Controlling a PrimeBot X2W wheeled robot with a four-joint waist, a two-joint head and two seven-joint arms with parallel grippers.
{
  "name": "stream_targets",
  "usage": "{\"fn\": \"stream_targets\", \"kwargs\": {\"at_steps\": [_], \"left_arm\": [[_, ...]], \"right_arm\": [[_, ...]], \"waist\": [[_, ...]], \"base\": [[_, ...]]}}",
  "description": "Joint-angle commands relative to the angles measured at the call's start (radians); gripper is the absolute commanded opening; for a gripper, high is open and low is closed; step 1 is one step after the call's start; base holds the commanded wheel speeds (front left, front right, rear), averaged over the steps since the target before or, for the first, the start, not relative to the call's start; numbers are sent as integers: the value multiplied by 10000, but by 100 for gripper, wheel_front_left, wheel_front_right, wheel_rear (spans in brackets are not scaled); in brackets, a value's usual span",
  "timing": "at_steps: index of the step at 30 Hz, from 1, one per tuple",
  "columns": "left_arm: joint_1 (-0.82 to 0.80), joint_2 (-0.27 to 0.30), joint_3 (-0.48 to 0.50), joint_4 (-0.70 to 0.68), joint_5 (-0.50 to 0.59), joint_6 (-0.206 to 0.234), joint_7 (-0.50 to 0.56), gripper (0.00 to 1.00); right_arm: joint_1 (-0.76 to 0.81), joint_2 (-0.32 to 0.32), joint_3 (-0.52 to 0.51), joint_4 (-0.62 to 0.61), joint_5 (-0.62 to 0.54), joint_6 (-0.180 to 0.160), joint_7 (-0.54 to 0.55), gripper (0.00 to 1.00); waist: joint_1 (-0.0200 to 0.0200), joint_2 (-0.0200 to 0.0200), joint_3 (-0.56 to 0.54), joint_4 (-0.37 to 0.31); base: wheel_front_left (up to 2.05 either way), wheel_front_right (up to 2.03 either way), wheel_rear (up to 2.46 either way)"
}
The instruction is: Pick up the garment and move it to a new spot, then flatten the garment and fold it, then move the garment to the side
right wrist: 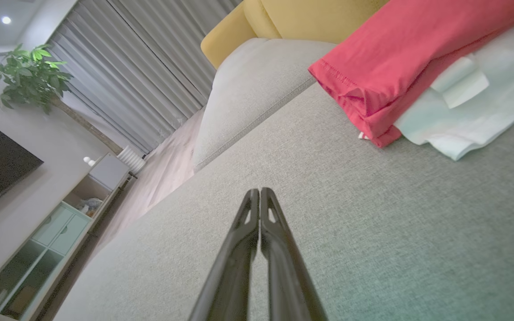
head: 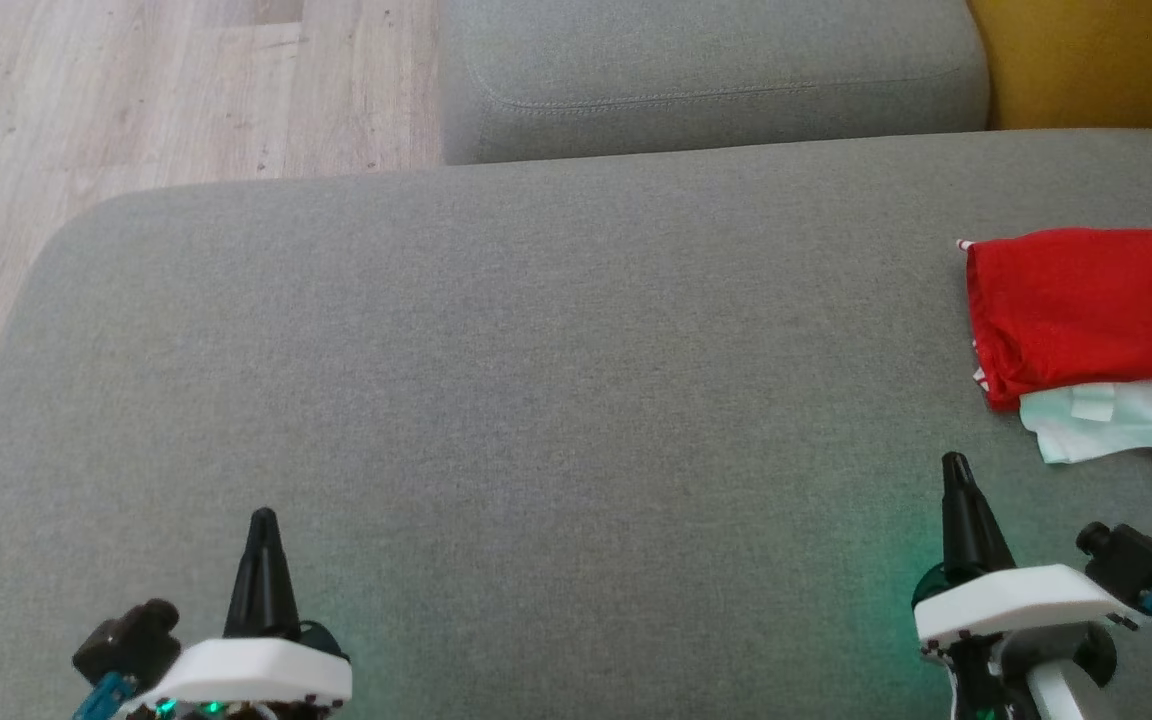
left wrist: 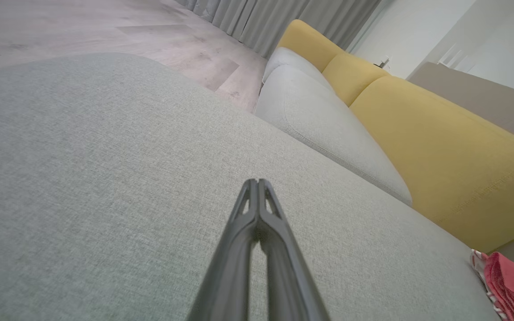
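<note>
Head view is showing you the garment (head: 1086,310) lying folded at the far right of the grey cushion (head: 496,380), ahead of and to the right of the right gripper (head: 955,470) and well apart from the left gripper (head: 263,522). You are looking at soft, light cloth: red fabric doubled over a pale white layer with a small label, so it is likely to sag and unfold the moment you are lifting it by one layer alone. Judging from the right wrist view, the hemmed red corner (right wrist: 350,89) nearest the jaws is offering the best hold, provided you are pinching through all the layers there; the thin white edge (right wrist: 453,142) is probably going to slip out otherwise. Both grippers are sitting with their jaws closed tight on nothing, fingers pressed together. Each arm is resting low over the cushion, fingers pointing forward across the bare fabric, the right one angled with the garment up and to the right of its tips. Since the piece is already lying folded at the side, you are probably near the end of the task.
</note>
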Motion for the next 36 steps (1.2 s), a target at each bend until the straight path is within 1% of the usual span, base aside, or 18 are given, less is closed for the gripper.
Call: {"fn": "stream_targets", "kwargs": {"at_steps": [1, 36], "left_arm": [[-540, 11, 278, -375, -286, -71, 64, 0], [-729, 23, 958, -599, -3974, -305, 1093, 0]], "right_arm": [[-475, -63, -16, -397, 303, -3, 118, 0], [-505, -90, -637, -912, 3888, -5, 1110, 0]], "waist": [[-1, 0, 0, 2], [-1, 0, 8, 40]], "base": [[0, 0, 0], [0, 0, 0]]}}
